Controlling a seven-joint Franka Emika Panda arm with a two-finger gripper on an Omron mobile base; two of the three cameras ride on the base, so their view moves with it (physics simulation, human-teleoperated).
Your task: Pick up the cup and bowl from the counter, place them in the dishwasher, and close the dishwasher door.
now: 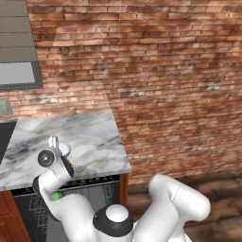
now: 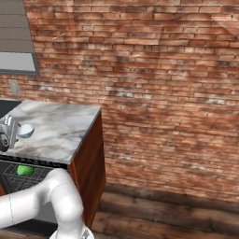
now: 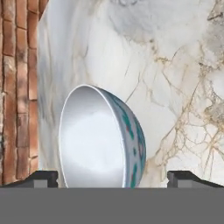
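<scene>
Hand view: bowl's (image 3: 100,140) teal pattern

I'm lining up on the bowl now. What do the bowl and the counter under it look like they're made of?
The bowl looks like glazed ceramic: a glossy pale inside with soft highlights and a teal and reddish painted pattern on the outer wall. It could also be coated plastic. The counter looks like polished marble: a grey-and-white slab with dark and golden veins and a thick edge.
</scene>
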